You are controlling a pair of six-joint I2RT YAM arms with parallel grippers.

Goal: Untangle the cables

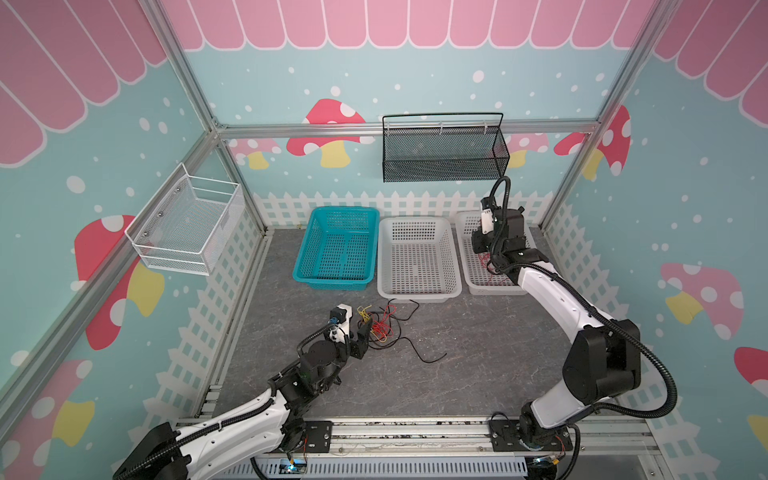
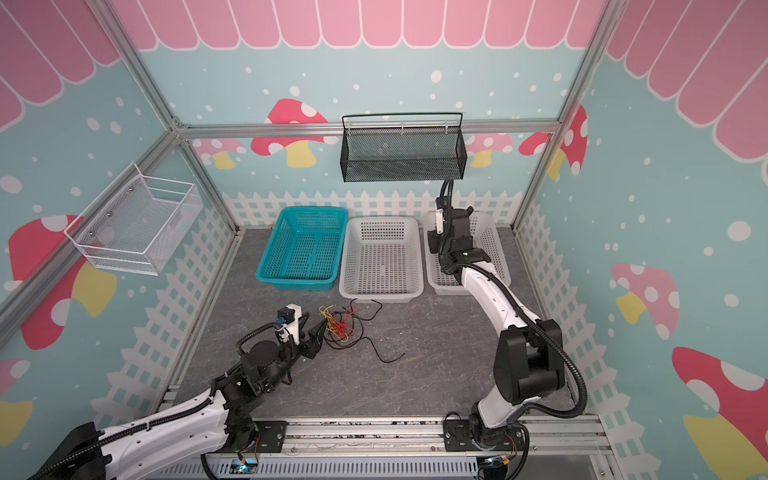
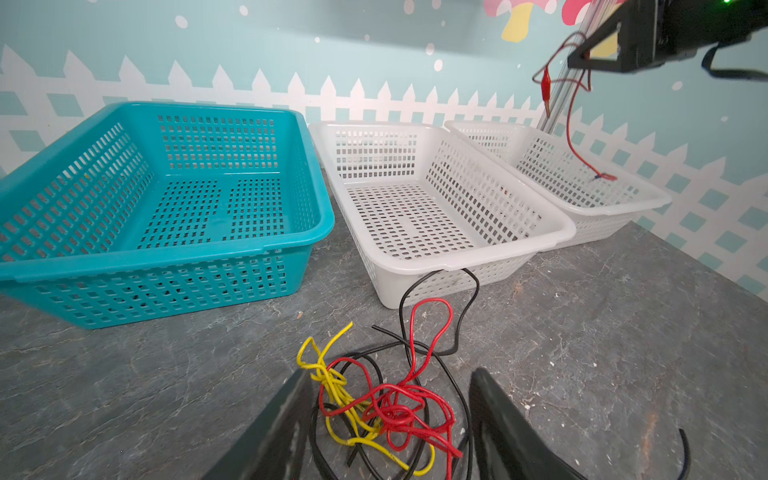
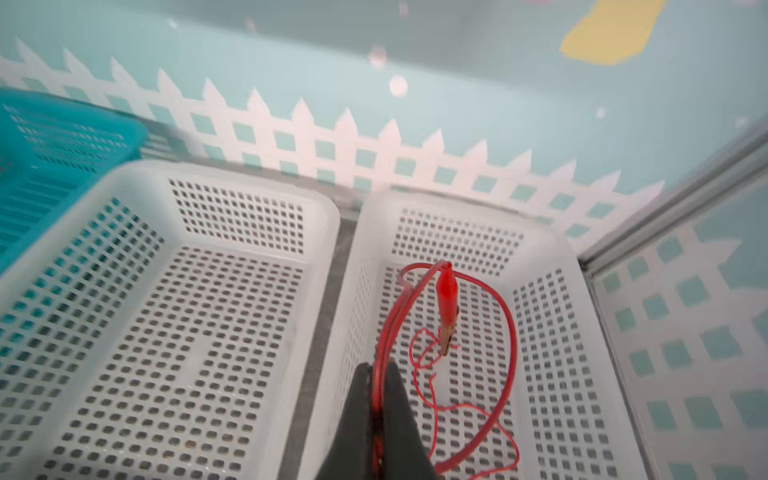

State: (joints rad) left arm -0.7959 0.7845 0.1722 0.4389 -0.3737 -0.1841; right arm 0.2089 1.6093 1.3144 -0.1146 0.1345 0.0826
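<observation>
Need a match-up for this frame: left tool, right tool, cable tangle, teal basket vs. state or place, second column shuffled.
1 left tool
2 right tool
3 cable tangle
4 teal basket

A shut on the red clip cable, over the rightmost white basket
B leftmost basket, nothing inside
C open, above the table, short of the tangle
D on the tabletop, in front of the middle white basket

Pairs: 1-C, 2-A, 3-D, 4-B
</observation>
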